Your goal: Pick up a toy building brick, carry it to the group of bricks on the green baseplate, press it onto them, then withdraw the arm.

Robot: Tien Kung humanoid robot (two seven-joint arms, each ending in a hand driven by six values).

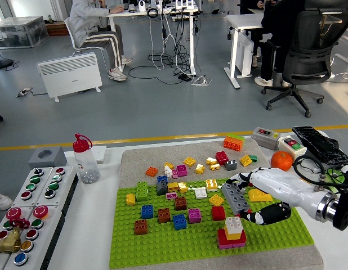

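Note:
My right hand (250, 197) reaches in from the right over the green baseplate (163, 244), shut on a grey brick (235, 198) held tilted. The brick hangs just above and slightly left of a small stack (232, 232) with a white brick on top, yellow below and red and pink at the bottom. Many loose bricks (179, 194) lie across the middle and far part of the plate. My left arm is out of view.
A clear bottle with a red cap (84, 159) and a panel of coloured buttons (29, 214) stand at the left. An orange (282, 161), two button boxes (265, 136) and a black controller (314, 144) sit at the right. People sit at desks beyond.

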